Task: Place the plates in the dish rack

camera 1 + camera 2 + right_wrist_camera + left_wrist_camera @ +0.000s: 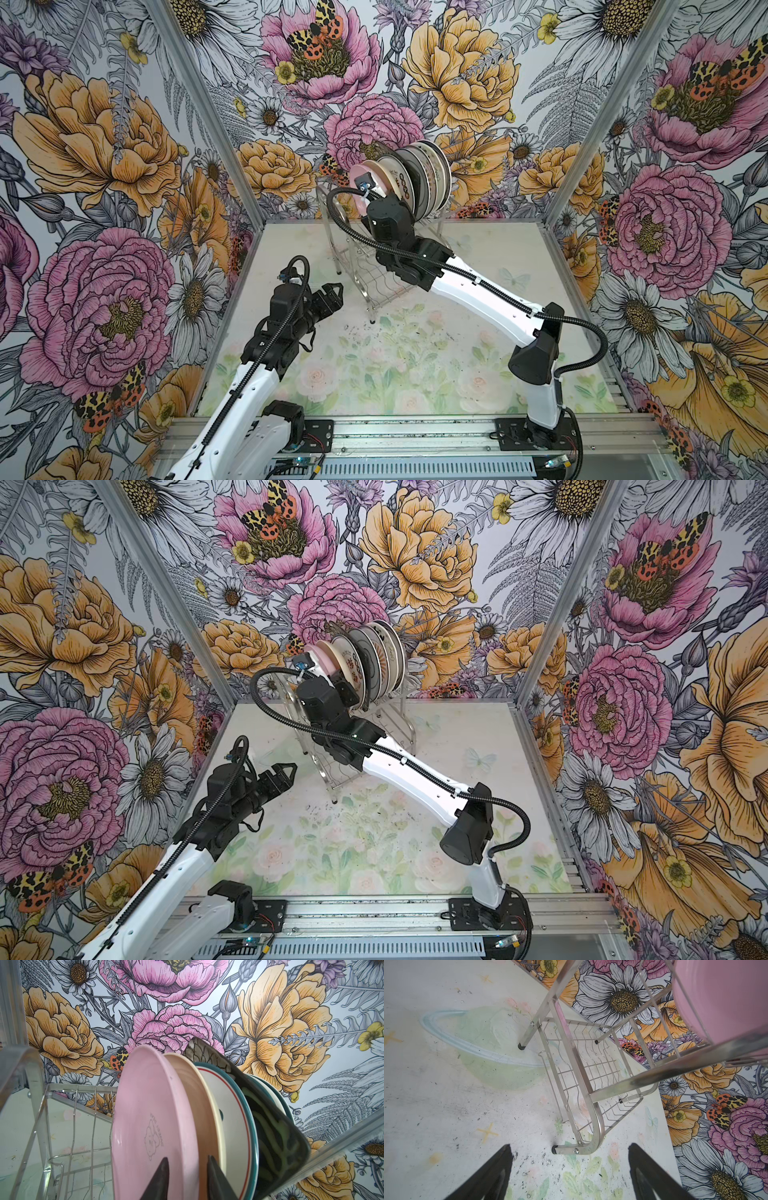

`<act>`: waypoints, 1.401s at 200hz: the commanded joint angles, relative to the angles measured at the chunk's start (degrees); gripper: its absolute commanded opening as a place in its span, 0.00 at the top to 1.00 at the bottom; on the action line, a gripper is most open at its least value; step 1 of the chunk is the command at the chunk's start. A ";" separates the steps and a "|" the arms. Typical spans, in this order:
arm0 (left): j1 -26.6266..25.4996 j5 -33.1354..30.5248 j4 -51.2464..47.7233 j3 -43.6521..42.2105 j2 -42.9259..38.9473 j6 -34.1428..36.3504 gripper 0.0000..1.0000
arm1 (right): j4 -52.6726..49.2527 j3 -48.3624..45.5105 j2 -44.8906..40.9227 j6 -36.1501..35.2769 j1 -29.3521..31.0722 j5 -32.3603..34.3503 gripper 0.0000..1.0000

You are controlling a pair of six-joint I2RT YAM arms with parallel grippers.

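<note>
I've got the right claw (187, 1160) up at the top tier of the shiny two-tier steel wire dish rack (599, 1126), where the plates (415, 178) stand on edge in a row. Its fingers sit narrowly parted astride the rim of the plain pink round plate (149, 1118), the end one, just beside the plain cream plate (199, 1118). I can't tell if they press it. The left claw (570, 1145) hangs spread wide, low by the rack's foot, well apart from the plates.
</note>
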 commanded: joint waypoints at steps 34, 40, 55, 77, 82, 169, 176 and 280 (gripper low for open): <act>-0.30 0.17 1.24 -0.30 -0.90 -0.17 0.12 | 0.03 -0.45 -4.96 0.22 1.74 -0.23 0.58; -0.35 0.08 1.19 -0.30 -0.94 -0.17 0.11 | 0.00 -0.65 -5.42 0.22 1.96 -0.18 0.57; -0.73 -0.10 1.05 -0.26 -0.95 -0.17 0.11 | 0.01 -1.64 -6.91 0.35 2.54 -0.11 0.52; -1.57 -0.66 0.75 -0.31 -1.02 -0.08 0.11 | -0.47 -4.29 -9.76 1.62 3.33 -0.11 0.48; -1.78 -0.93 0.70 -0.31 -1.04 -0.08 0.10 | -0.70 -5.07 -10.51 2.12 3.42 -0.22 0.47; -5.68 -5.07 -2.33 0.31 -2.40 1.70 0.08 | -6.31 -26.85 -29.34 15.73 2.62 -3.23 0.38; -5.69 -5.47 -2.82 0.40 -2.68 1.97 0.08 | -7.15 -29.19 -31.30 17.54 1.78 -3.91 0.37; -0.83 -9.84 -3.33 -0.26 -3.23 12.38 0.01 | -9.78 -64.25 -54.85 29.76 -27.22 -29.32 0.06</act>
